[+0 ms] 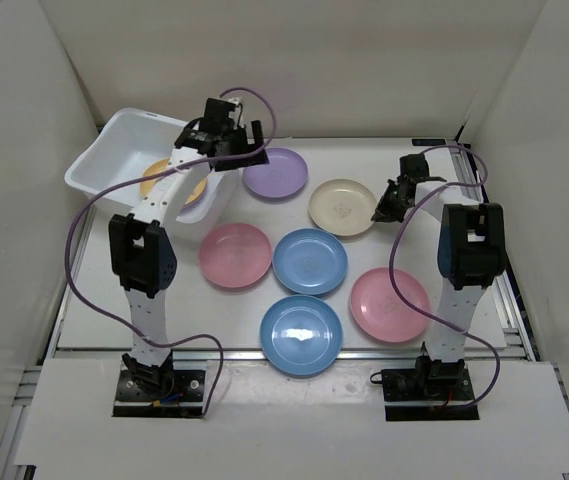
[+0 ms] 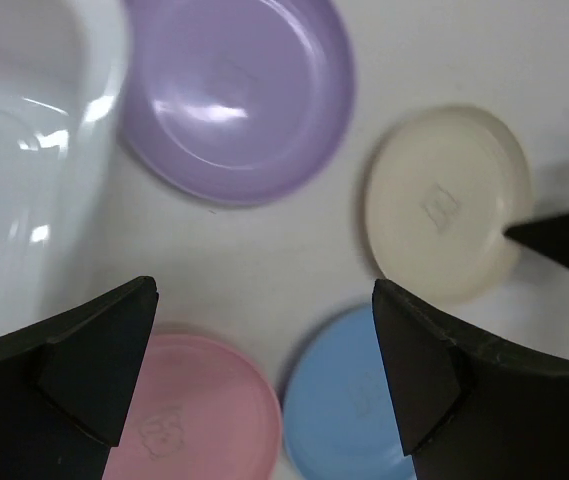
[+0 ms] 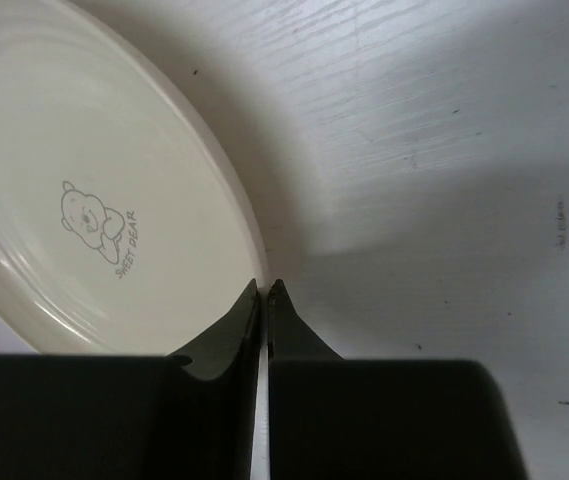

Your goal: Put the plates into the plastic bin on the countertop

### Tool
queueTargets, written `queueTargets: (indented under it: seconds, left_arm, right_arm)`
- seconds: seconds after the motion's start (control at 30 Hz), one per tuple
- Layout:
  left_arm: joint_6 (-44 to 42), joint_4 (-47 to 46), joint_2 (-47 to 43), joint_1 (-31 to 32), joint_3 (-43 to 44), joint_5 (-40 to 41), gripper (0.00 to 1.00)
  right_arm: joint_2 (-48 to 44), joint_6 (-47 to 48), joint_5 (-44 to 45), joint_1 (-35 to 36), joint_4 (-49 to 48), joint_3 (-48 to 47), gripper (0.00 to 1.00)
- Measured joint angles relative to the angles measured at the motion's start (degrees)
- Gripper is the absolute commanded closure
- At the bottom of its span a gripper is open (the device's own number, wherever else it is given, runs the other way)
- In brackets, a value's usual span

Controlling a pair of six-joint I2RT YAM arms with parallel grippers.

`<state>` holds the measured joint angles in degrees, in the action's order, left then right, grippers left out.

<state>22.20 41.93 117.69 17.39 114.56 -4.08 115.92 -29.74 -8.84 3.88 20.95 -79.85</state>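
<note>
Starting at the far left of the top view, the plastic bin (image 1: 99,165) sits at the back corner of the countertop (image 1: 364,160) with one yellow-orange plate (image 1: 154,178) inside, partly hidden by the left arm. So the job looks barely begun: one plate is binned and six lie out on the surface. The left gripper (image 2: 264,375) hangs by the bin's right wall, its fingers spread wide with nothing between them. Just right of the bin lies the purple plate (image 1: 275,172). Nearer the bases are the left pink plate (image 1: 235,255), the middle blue plate (image 1: 310,261) and the front blue plate (image 1: 301,335). Further right come the cream plate (image 1: 339,205) and the right pink plate (image 1: 390,304). The right gripper (image 3: 264,292) is at the cream plate's right edge. From above, its fingers are too small to judge. The right wrist view settles it: the fingers are drawn nearly together, and the plate's thin rim appears to run into the slit between them, so this plate is probably the next to go. That view also shows a small bear print on the plate, which is only a faint mark from overhead. The left wrist view confirms the empty, wide fingers and catches a dark tip at the cream plate's rim. Only the top view shows the bin's contents and the two frontmost plates.
</note>
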Motion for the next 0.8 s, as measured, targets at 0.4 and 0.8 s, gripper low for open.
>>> queueTargets:
  seconds: [0.4, 0.8]
  left_arm:
    - [-5.99, 0.24, -13.03, 5.53, -3.61, -8.31, 0.00]
    - [-8.26, 0.50, -9.09, 10.29, -3.54, -16.37, 0.10]
  right_arm:
    - [-16.61, 0.44, 7.93, 0.00, 4.63, -0.13, 1.00]
    - [-30.84, 2.10, 0.46, 8.33, 8.35, 1.97, 1.00]
